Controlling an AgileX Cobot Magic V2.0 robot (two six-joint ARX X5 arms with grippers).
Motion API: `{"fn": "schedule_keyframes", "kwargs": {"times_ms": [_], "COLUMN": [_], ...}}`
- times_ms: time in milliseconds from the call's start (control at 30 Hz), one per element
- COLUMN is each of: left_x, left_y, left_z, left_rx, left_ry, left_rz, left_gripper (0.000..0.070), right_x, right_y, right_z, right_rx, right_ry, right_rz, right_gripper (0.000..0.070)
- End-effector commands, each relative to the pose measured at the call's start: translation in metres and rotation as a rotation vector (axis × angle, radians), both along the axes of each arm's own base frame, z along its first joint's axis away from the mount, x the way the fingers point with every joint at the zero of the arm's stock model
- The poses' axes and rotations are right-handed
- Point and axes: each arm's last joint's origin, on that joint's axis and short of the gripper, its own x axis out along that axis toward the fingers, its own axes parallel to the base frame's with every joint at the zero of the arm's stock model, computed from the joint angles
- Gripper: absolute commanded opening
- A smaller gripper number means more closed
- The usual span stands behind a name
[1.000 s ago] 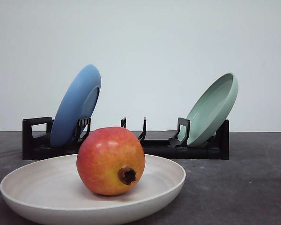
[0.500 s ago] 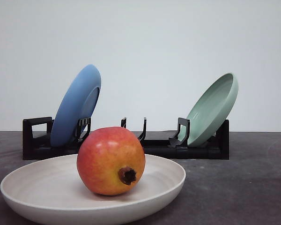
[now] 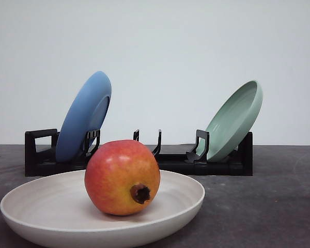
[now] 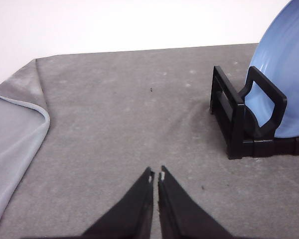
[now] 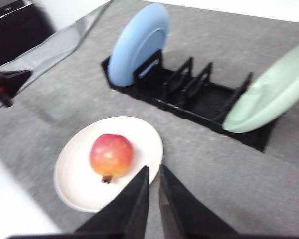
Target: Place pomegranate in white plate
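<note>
Nothing has moved since the earlier front frames: pomegranate [image 3: 122,176] and plates sit exactly as they did. Lower centre-left of the front view, the pomegranate rests inside the white plate [image 3: 36,204], slightly right of the plate's middle, its dark crown nub turned toward the camera and a little downward. Behind it, across the middle of the frame, a black rack [image 3: 40,155] stands on the grey surface [image 3: 268,206], a small gap from the white plate. A blue plate [image 3: 84,115] leans in the rack's left end and a green plate [image 3: 235,119] in its right end, both tilted to the right. At the bottom centre of the right wrist view, the right gripper [image 5: 153,172] has its fingers nearly together, holding nothing, above the surface. Low in the left wrist view, the left gripper [image 4: 156,175] is likewise nearly closed and empty, over bare grey cloth, with the rack's end and blue plate at the right edge.
</note>
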Motion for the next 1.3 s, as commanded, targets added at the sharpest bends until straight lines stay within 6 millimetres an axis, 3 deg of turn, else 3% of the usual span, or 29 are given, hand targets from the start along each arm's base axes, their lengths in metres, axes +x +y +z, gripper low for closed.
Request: {"fn": "schedule_keyframes", "kwargs": {"times_ms": [0, 100, 300, 567, 767, 933, 1267], "left_x": [0.001, 0.001, 0.001, 0.001, 0.001, 0.001, 0.001], "left_y": [0.0, 0.0, 0.0, 0.0, 0.0, 0.0, 0.0], "left_z": [-0.004, -0.004, -0.004, -0.004, -0.004, -0.004, -0.004], "left_rx": [0.013, 0.013, 0.013, 0.014, 0.014, 0.014, 0.014], "left_ry": [0.011, 0.011, 0.011, 0.011, 0.011, 0.011, 0.011], "left_rz": [-0.006, -0.006, -0.006, -0.006, -0.006, -0.006, -0.006], "left_gripper": [0.0, 0.0, 0.0, 0.0, 0.0, 0.0, 0.0], "right_x": [-0.001, -0.002, 0.01, 0.035, 0.045, 0.044, 0.044], "right_y": [-0.005, -0.015, -0.028, -0.034, -0.037, -0.038, -0.038], "right_z": [0.001, -0.011, -0.06, -0.133, -0.168, -0.176, -0.175], "right_rx": [-0.031, -0.076, -0.113, -0.145, -0.146, -0.202, -0.2], "right_ry": [-0.07, -0.178, -0.43, -0.434, -0.394, -0.315, -0.331], "right_rz": [-0.021, -0.129, -0.454, -0.586, -0.661, -0.692, -0.696], "right_gripper": [0.0035, 0.0035, 0.0035, 0.0035, 0.0035, 0.0035, 0.0035]}}
